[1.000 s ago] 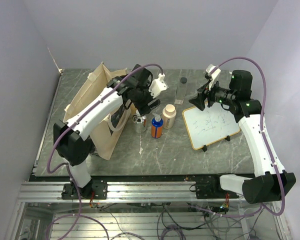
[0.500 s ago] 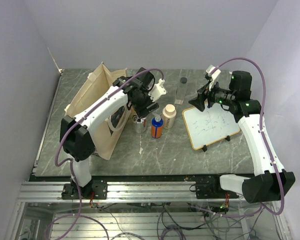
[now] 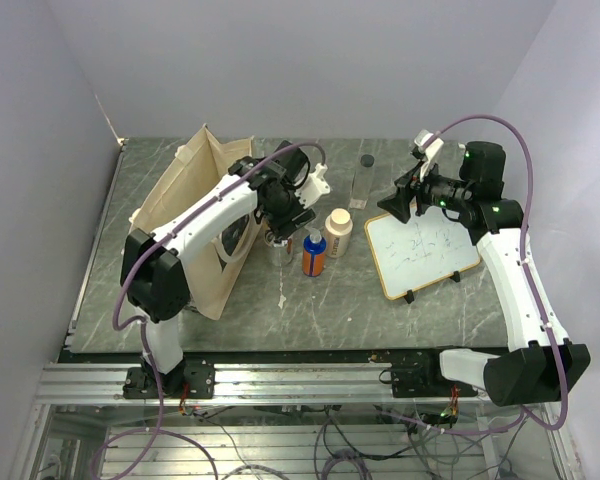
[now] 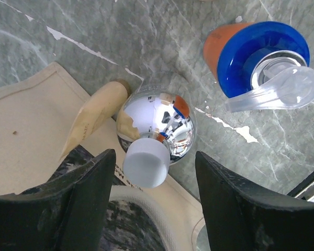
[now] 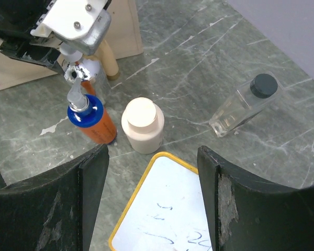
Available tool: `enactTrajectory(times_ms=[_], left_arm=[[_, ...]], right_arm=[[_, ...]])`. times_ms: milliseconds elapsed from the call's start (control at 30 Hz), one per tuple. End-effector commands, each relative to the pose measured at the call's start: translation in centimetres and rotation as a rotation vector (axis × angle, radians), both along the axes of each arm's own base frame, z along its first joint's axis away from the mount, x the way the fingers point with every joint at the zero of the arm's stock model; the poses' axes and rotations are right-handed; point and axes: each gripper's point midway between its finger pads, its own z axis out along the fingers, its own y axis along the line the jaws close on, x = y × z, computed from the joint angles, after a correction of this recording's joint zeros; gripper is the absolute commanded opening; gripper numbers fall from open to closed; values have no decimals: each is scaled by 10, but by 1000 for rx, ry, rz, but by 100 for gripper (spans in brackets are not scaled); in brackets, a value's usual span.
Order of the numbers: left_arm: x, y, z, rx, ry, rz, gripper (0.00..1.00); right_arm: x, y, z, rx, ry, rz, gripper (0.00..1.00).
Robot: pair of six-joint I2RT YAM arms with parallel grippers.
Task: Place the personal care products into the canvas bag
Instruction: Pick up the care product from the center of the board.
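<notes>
Left hand point(image 4: 154, 157) released, straddles silver bottle point(image 4: 157, 117), gap each side. Canvas bag point(image 4: 31, 130) edge just beside; blue-and-orange bottle point(image 4: 240, 52) near. Right hand point(image 5: 153, 151) released, above whiteboard point(image 5: 162, 209) edge.

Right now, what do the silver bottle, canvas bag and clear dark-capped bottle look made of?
Silver bottle: mirror-finish metal or metallised plastic; it reflects the blue-and-orange bottle. Its white cap: matte, probably plastic. Canvas bag: beige cloth, matte, no sheen, soft edges. Clear bottle: transparent glass or hard plastic; the table shows through it.
</notes>
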Motion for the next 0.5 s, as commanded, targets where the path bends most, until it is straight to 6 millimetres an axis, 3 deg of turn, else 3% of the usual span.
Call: enactTrajectory(times_ms=[0, 467], left_arm=[[-7, -1, -11, 4, 42, 12, 72], [-1, -3, -16, 14, 29, 9, 61]], right_arm=[[0, 0, -2, 15, 4, 5, 68], [-2, 0, -5, 24, 13, 11, 69]])
